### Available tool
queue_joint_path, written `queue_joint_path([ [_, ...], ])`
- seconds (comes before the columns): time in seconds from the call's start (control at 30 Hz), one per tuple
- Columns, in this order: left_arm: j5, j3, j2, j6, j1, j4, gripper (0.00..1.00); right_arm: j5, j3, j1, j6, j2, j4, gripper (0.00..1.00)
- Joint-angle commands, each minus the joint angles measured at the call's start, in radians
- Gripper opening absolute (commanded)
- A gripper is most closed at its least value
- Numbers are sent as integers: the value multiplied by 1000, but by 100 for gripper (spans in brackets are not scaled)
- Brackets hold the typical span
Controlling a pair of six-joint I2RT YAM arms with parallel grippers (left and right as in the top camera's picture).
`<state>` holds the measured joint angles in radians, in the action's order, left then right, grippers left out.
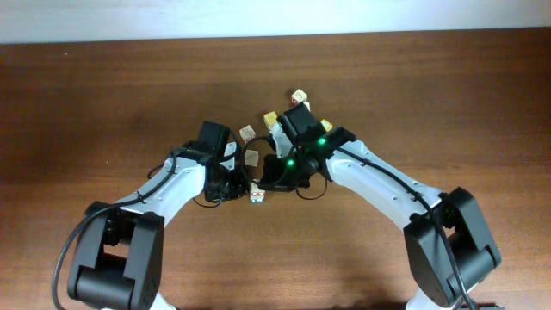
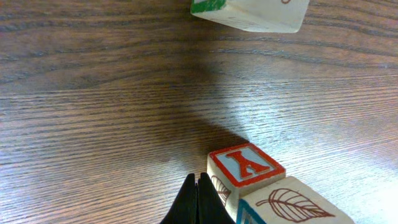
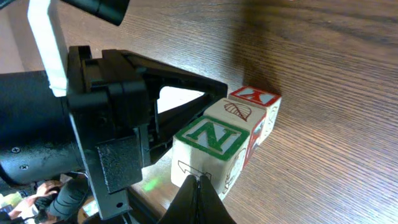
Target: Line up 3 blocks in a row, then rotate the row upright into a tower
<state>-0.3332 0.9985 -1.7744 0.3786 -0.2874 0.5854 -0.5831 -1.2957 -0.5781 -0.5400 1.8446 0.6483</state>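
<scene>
Three blocks stand in a tower in the right wrist view: a green-framed N block (image 3: pixel 208 143), a leaf block (image 3: pixel 236 111) and a red-framed letter block (image 3: pixel 256 97). My right gripper (image 3: pixel 199 184) is shut and empty, its tips against the N block's near side. In the left wrist view my left gripper (image 2: pixel 198 186) is shut with nothing in it, just left of the red-framed block (image 2: pixel 245 165). The leaf block (image 2: pixel 292 202), blue-edged on its side, sits on top of that. Overhead, both grippers meet mid-table, left gripper (image 1: pixel 239 183) and right gripper (image 1: pixel 263 179), beside a block (image 1: pixel 257 196).
More loose blocks lie behind the arms: one (image 1: pixel 249 133), another (image 1: pixel 270 119) and a third (image 1: pixel 298 96). A green-edged block (image 2: pixel 249 12) lies at the top of the left wrist view. The left gripper's black body (image 3: pixel 112 124) fills the left of the right wrist view.
</scene>
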Motion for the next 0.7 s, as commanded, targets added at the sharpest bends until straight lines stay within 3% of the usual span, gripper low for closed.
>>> queue_joint_path([
  [0.0,19,4,15,-5,3,-3,0,76,12,-6,5,29,2,4],
  [0.43,118,4,15,-5,175,-61,0,70,11,-6,22,29,-2,4],
  [0.67,118,5,15,-6,182,-61,0,72,-24,-26,82,28,2,4],
])
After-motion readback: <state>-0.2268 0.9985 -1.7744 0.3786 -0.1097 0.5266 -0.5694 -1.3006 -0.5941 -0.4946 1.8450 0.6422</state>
